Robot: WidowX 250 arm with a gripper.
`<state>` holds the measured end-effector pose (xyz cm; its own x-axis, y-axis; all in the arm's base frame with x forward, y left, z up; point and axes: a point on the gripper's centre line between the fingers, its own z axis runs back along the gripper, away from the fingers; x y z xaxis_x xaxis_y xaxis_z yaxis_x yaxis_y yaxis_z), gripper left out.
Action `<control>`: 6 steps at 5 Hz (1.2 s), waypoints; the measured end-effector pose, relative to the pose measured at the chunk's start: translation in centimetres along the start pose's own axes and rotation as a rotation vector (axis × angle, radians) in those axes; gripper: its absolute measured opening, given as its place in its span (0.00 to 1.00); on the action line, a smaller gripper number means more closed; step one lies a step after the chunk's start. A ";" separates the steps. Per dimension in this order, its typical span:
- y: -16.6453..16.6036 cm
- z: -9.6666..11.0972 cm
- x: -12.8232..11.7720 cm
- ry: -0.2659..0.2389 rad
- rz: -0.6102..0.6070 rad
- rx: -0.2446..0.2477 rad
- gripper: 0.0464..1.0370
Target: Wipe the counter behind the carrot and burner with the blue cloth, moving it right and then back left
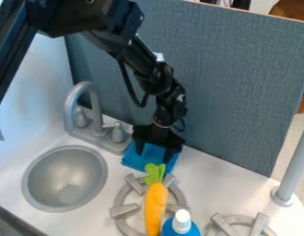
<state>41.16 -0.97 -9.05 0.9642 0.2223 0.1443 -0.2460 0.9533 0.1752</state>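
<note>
- From the camera view: the gripper [154,152] hangs over the folded blue cloth [135,160], behind the near stove burner [124,210], with its two fingers spread apart, blue showing between them. Open, then, and nothing looks clamped; whether the tips touch the fabric, I can't tell.
- And there's the cloth, the nearest thing to the gripper, lying on the counter [216,182] between the faucet [93,103] and the burner. Over to the side, the sink [62,170] has its bowl in plain sight.
- Up front, the orange toy carrot [155,205] lies across the burner, green top towards the cloth, with a white-capped blue bottle [181,223] just beside its lower end.
- The step in hand? I'd call it positioning at the cloth, ahead of any grip or just after a release; one picture won't settle which. A grip from here would call for fingertips around a fold, then a close, clear of those carrot leaves.
</note>
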 end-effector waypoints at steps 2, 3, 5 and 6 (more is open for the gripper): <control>-0.1 -1.7 -1.1 0.033 -0.011 -0.004 0.96; 0.0 -1.9 -1.2 0.034 -0.016 -0.034 0.96; 0.1 -2.0 -1.5 0.047 -0.019 -0.099 0.96; -0.2 -1.6 -0.6 0.038 -0.017 -0.126 0.96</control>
<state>40.77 -0.93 -10.72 0.9719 0.2109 0.1046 -0.2172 0.9746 0.0536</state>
